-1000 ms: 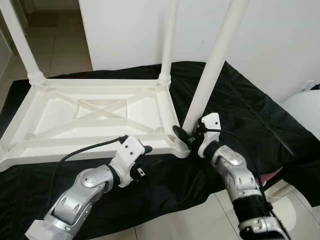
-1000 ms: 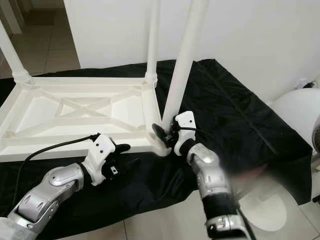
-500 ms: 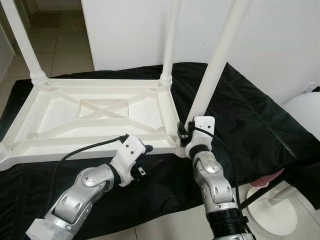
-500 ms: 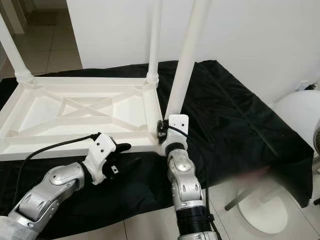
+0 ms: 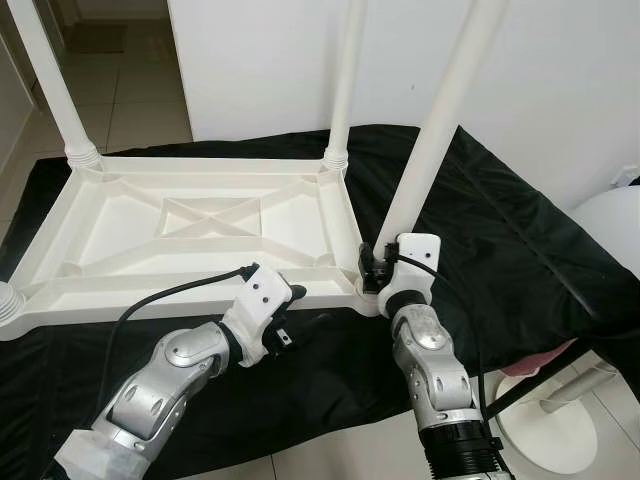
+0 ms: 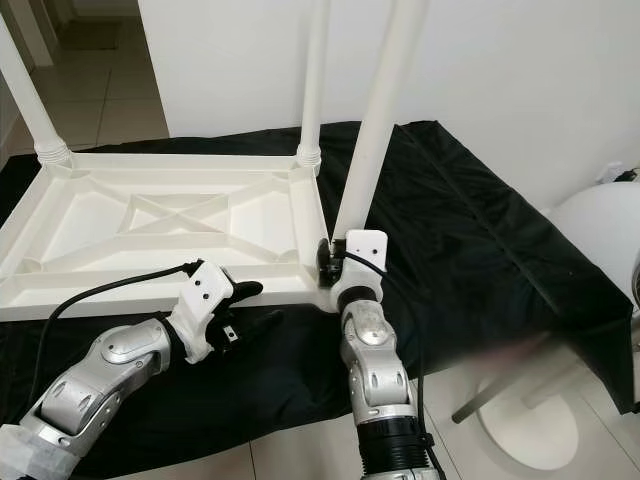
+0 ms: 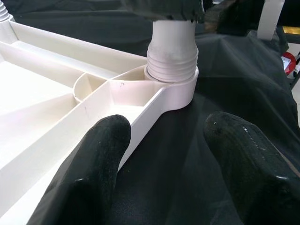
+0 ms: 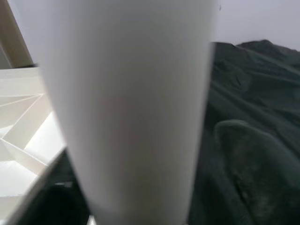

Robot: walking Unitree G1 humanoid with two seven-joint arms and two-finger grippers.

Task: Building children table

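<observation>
Right hand [image 5: 377, 268] has swung square in front of the table leg [image 5: 432, 140], open around its base | tabletop [image 5: 190, 222] inverted on black cloth [image 5: 500, 240], near-right corner | left hand [image 7: 164, 154] open, empty | seating judged underway.

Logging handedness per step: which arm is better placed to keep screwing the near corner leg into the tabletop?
Right. The right pincer is open around the leg at its socket; the left pincer is open beside the tabletop edge, holding nothing.
</observation>
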